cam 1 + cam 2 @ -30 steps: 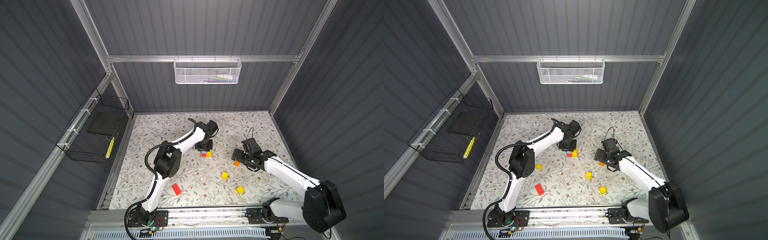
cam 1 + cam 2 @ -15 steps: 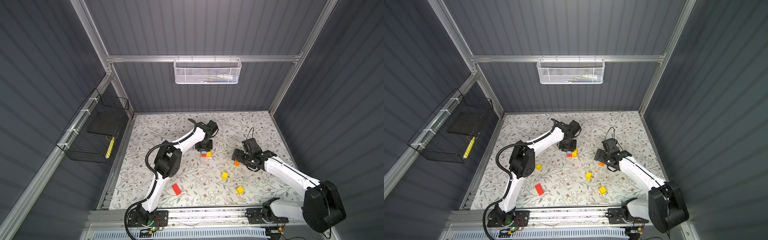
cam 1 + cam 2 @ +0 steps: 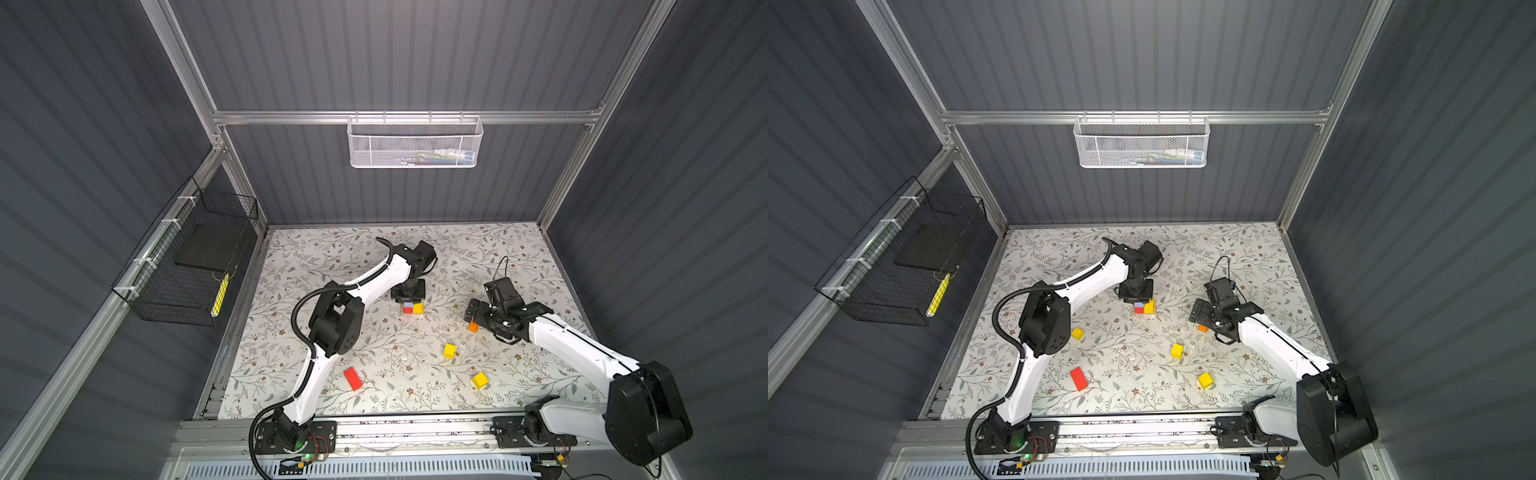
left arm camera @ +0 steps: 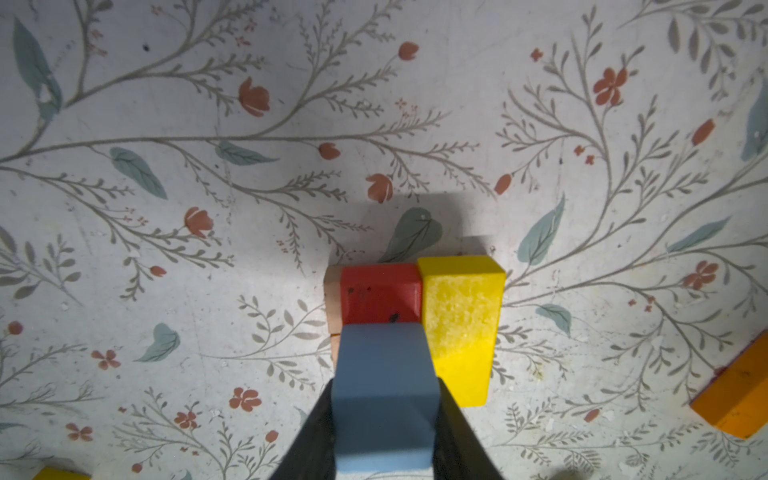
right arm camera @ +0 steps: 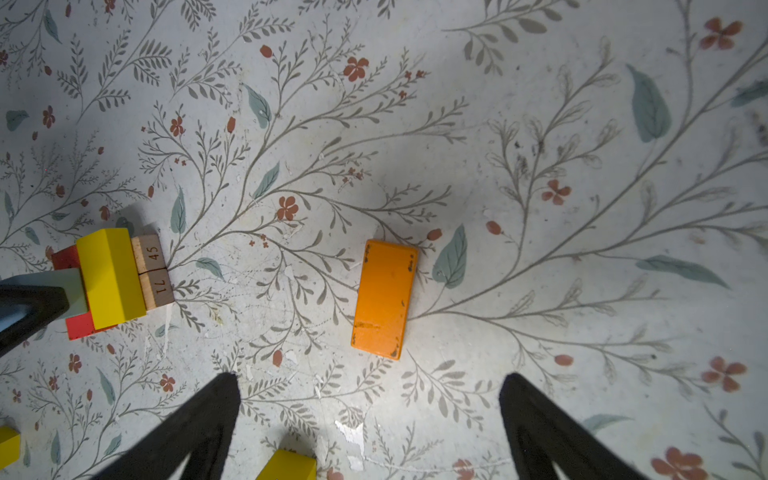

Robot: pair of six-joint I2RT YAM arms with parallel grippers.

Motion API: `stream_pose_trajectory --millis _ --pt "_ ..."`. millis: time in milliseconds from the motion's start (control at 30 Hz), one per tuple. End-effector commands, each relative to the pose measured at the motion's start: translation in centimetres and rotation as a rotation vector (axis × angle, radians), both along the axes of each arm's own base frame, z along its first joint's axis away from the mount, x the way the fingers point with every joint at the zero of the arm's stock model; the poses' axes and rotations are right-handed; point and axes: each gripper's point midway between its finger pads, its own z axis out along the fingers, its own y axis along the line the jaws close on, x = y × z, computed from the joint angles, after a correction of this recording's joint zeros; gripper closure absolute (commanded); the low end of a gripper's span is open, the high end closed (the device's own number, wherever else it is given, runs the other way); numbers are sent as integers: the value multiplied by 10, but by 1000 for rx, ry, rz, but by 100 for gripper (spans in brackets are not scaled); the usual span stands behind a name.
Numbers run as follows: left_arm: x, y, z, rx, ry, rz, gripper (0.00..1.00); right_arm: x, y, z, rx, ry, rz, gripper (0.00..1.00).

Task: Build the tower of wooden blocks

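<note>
**Wood tower with light-blue cube in left gripper**

1. Tower position: on the floral mat, mid-table toward the back, directly under the left wrist in both top views.

2. Tower make-up:
- bottom: two tan bricks side by side, ends printed 45 and 71;
- above: red brick and yellow brick, touching along their long sides;
- top: light-blue cube over the middle of the red brick, just beside the yellow brick. Cannot tell whether seated or held just clear.

3. Left gripper: points straight down at the stack. Pinches the light-blue cube, with dark fingers against two opposite faces and no gap visible in the left wrist view.

4. Right gripper: spread wide, holds nothing, hovers low over the mat to the right of the tower.

5. Orange brick: flat on the mat, ahead of the gap between the right fingers, touched by neither.

6. Loose blocks on the mat, all well apart from the tower:
- loose red brick, flat, front left of centre;
- yellow cube, front of centre;
- second yellow cube, nearer the front edge;
- third yellow cube, just beside the left arm's elbow, seen in a top view.
</note>
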Motion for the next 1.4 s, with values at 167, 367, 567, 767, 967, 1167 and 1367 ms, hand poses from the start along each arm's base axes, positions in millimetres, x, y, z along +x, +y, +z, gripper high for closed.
stream_pose_trajectory --millis 167,367,567,767,967,1167,1367 --pt "0 -2 0 -7 9 15 57 -4 -4 -1 -4 2 -6 1" --pt "3 0 9 -4 -15 11 43 -5 -5 2 -3 -3 -10 1" --pt "10 3 29 -3 -77 -2 2 -6 -5 6 2 -10 -16 1" --pt "14 3 55 -33 -144 -29 0 -6 -5 14 12 -18 -21 1" --pt "18 3 101 -93 -256 -75 0 -4 0 22 45 -31 -23 1" --pt "22 20 153 -98 -415 -86 0 -3 2 44 45 -58 -29 1" --pt "13 39 205 -151 -573 -98 0 -7 9 64 40 -90 -17 1"
